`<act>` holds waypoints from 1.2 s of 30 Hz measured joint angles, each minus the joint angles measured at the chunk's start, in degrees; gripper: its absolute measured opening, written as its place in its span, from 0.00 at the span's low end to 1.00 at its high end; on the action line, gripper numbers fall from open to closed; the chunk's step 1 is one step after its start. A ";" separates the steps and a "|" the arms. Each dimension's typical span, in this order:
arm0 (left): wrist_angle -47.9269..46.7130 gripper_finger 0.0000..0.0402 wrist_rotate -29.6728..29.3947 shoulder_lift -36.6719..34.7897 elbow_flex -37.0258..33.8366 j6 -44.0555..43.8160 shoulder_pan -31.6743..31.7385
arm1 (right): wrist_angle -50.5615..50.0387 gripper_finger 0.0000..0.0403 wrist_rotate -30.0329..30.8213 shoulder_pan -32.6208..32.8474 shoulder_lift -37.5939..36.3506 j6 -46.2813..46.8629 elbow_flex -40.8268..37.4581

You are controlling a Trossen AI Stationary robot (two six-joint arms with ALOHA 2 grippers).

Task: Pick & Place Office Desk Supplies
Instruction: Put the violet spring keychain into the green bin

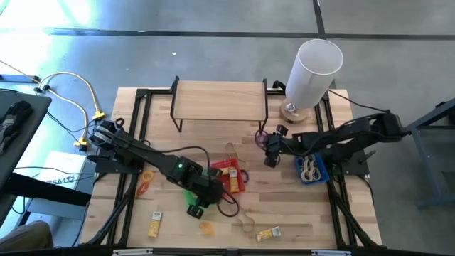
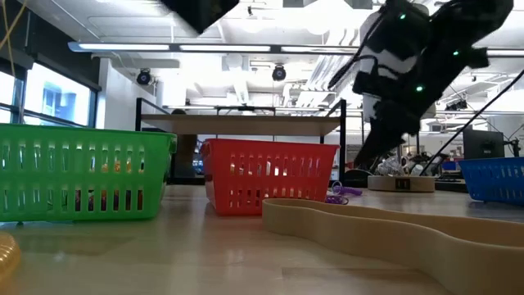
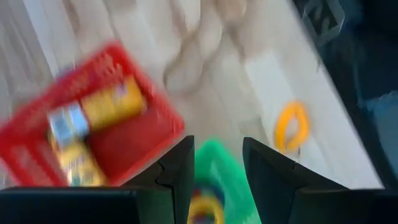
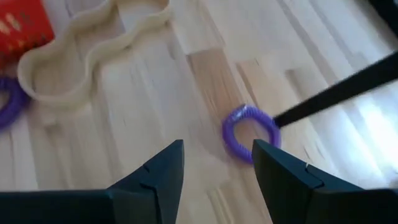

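Above the surface, the right gripper hovers, jaws spread and empty, beside a purple ring. Descending off-centre could flick it away. The left gripper, jaws also spread, moves over the green basket.

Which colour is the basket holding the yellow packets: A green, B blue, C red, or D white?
C: the left wrist view shows the yellow packets lying inside the red basket, and the high view shows that basket mid-table with yellow in it.
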 joint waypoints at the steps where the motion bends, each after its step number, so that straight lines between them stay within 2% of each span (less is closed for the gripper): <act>1: 3.05 0.33 0.00 0.00 -0.43 -0.02 0.00 | 1.19 0.44 -0.69 -0.50 0.88 0.03 0.13; 4: 10.96 0.33 -0.55 0.00 -2.30 -0.05 0.02 | 3.49 0.44 -1.62 -1.38 3.40 -0.73 0.12; 8: 14.70 0.33 -9.58 0.00 -4.10 -0.34 0.00 | 6.29 0.44 -1.81 -2.41 7.31 -3.49 0.19; 11: 15.55 0.33 -13.62 0.00 -5.65 -1.42 0.09 | 7.34 0.44 -1.79 -3.13 9.79 -3.94 0.17; 20: 21.01 0.33 -15.84 0.00 -10.31 -1.57 0.22 | 8.78 0.44 1.40 -3.61 11.40 -5.62 0.17; 26: 26.96 0.33 -16.87 0.00 -13.59 0.57 0.15 | 8.95 0.44 -4.37 -6.23 11.60 -4.92 0.17; 29: 30.27 0.33 -16.58 0.00 -15.37 2.88 0.13 | 9.11 0.44 -4.09 -7.29 11.96 -4.55 0.17; 36: 31.49 0.33 -15.07 0.00 -16.61 5.22 0.15 | 9.33 0.44 -8.74 -9.36 12.35 -4.50 0.19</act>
